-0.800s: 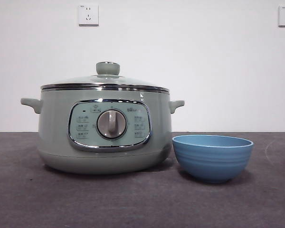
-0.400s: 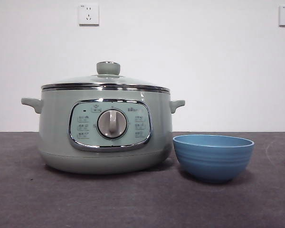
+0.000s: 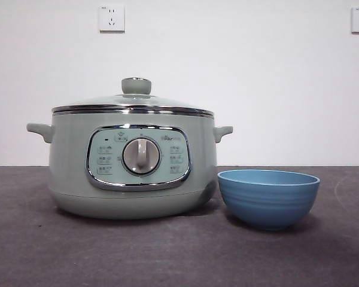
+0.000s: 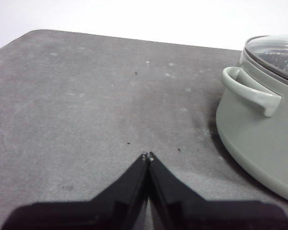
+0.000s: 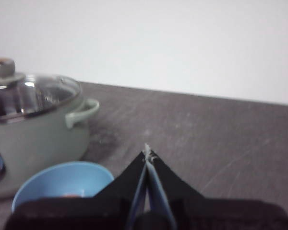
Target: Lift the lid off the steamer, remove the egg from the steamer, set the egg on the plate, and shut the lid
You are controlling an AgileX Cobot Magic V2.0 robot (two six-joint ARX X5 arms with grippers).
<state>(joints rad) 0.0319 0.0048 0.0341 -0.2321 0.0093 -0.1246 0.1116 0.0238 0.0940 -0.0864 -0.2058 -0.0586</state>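
Steamer (image 3: 131,164): stands on the dark table (image 3: 167,257), control panel and dial facing the front view; one side handle shows in each wrist view.
Lid (image 3: 133,103): seated on the steamer's rim, knob upright at its centre.
Plate (image 3: 268,197): the blue bowl, on the table just beside the steamer, apart from it by a narrow gap.
Egg: a small reddish-tan patch inside the plate in the right wrist view (image 5: 69,195), too little of it visible to be sure; from the front the plate's wall hides its inside.
Left gripper (image 4: 148,156): jaws pressed together, holding nothing, low over bare table; the steamer lies off to one side of the tips, well apart.
Right gripper (image 5: 147,152): jaws pressed together, empty; the plate sits near the jaws' base, the steamer beyond it.
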